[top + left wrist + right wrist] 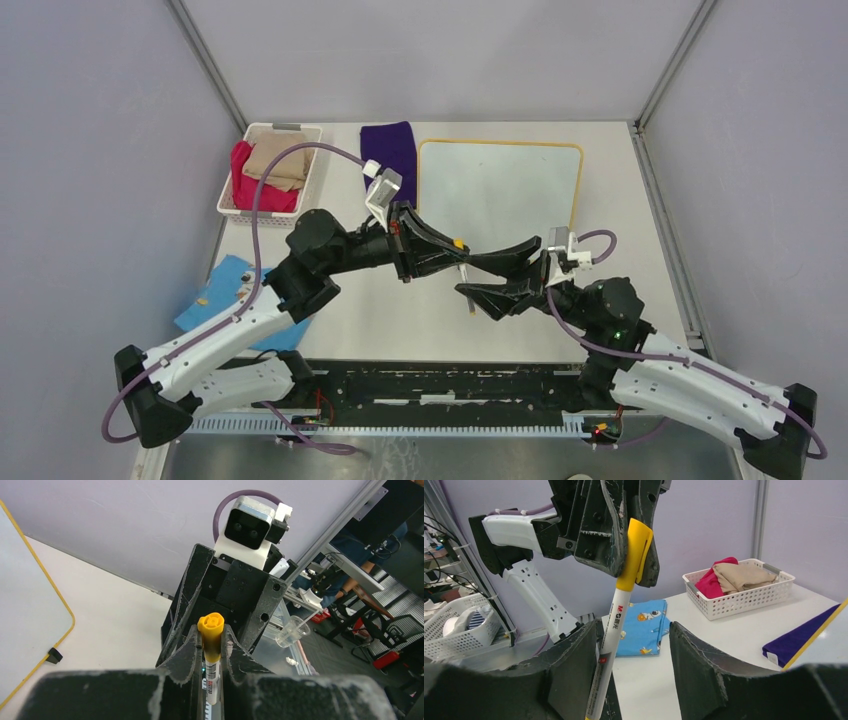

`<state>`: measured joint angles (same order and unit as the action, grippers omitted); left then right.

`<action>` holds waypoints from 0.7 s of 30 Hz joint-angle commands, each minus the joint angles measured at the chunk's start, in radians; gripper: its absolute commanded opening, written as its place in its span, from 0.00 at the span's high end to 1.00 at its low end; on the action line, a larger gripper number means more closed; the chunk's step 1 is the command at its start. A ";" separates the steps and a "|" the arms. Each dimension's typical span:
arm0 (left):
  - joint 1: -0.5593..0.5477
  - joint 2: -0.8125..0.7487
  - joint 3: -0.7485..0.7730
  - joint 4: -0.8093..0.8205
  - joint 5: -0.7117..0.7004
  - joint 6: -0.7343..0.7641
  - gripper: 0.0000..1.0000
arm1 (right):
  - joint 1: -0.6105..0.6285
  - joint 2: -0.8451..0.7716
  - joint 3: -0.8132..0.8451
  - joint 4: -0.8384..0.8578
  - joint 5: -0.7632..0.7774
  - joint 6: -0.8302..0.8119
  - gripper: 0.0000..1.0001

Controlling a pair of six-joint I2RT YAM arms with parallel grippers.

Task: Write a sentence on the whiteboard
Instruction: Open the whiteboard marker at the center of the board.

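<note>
- Above the middle of the surface (400, 320), the two arms meet claw to claw, just in front of the whiteboard.
- Left claw (212, 642) is clenched on a marker (616, 615), gripping it by its yellow cap.
- From the cap, the marker's white barrel hangs down at a slight tilt, with printed lettering along it.
- Right claw (634, 635) is released, with its two fingers spread wide on either side of the barrel.
- The barrel runs close against one of those fingers and stands well clear of the other. Whether it touches the near one cannot be told.
- The whiteboard (500, 190) lies along the far edge of the surface, toward the far right corner.
- It has a thin yellow frame and rounded corners, and the face in view is plain glossy white.
- One small black foot shows at the whiteboard's edge in the left wrist view.
- A folded purple cloth (390, 150) lies just beside the whiteboard's left side, at the far edge.
- A white basket (255, 213) sits at the far left corner, holding a red cloth (245, 175) with a tan cloth (275, 165) on top.
- A blue printed cloth (215, 290) lies at the left edge, partly under the left arm.
</note>
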<state>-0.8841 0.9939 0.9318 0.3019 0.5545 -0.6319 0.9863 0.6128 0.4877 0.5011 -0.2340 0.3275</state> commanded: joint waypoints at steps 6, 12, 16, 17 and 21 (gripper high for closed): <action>-0.004 -0.067 -0.021 0.022 0.025 0.031 0.98 | -0.002 0.058 0.073 0.124 -0.074 0.054 0.46; -0.004 -0.099 -0.024 -0.008 0.014 0.054 0.98 | 0.000 0.088 0.083 0.144 -0.114 0.081 0.69; -0.004 -0.115 -0.029 -0.015 0.001 0.057 0.98 | -0.001 0.095 0.076 0.150 -0.124 0.087 0.83; -0.004 -0.119 -0.030 -0.018 -0.005 0.057 0.98 | -0.001 0.093 0.073 0.149 -0.128 0.085 0.88; -0.004 -0.146 -0.035 -0.021 -0.051 0.060 0.98 | 0.000 0.077 0.044 0.145 -0.140 0.070 1.00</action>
<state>-0.8841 0.8963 0.8928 0.2695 0.5411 -0.5781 0.9874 0.7086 0.5282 0.5961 -0.3405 0.4259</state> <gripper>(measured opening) 0.146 0.052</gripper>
